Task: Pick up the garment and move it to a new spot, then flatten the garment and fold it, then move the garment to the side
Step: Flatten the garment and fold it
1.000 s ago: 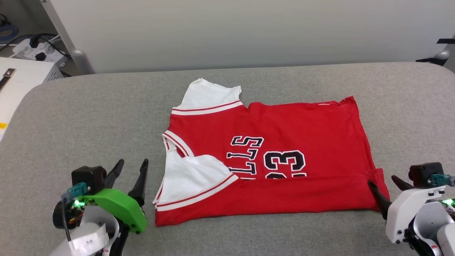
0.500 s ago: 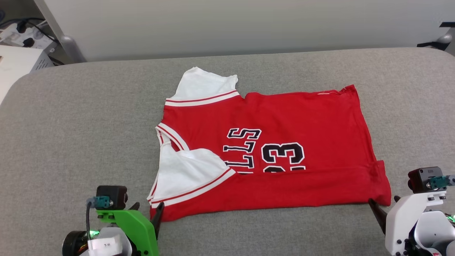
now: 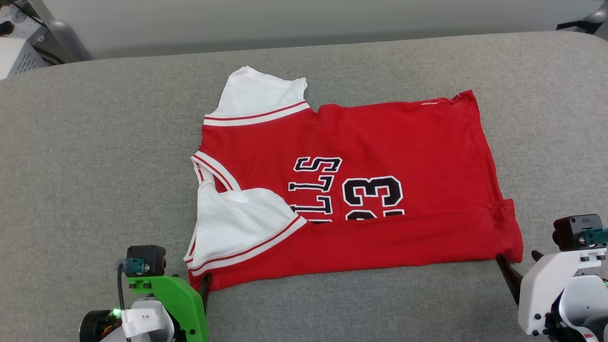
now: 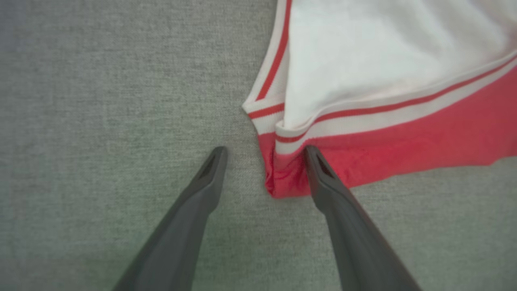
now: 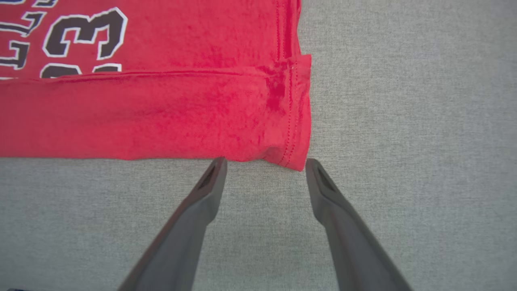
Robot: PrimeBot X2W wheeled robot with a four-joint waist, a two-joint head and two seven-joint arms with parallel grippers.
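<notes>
The garment [image 3: 380, 142], a red jersey with white sleeves and black lettering, lies flat and sideways on the grey table, collar to the left. Its near long edge is folded over the number, and the near sleeve [image 3: 237, 223] lies on top. In the left wrist view my left gripper [image 4: 265, 150] is open, low over the table, with the garment's near-left corner [image 4: 282, 178] between its fingertips. My right gripper [image 5: 265, 161] is open too, its tips just short of the near-right hem corner [image 5: 291, 149]. In the head view one right finger [image 3: 507, 278] shows by that corner.
The grey cloth-covered table [image 3: 95, 166] stretches wide on every side of the garment. A pale wall panel [image 3: 304, 19] runs behind its far edge. A white box [image 3: 14, 57] and a metal post [image 3: 61, 35] stand at the far left.
The head camera has tilted down, so the whole picture shifted up. My left gripper came back and right, from beside the collar to the garment's near-left corner. The right gripper drew back slightly.
</notes>
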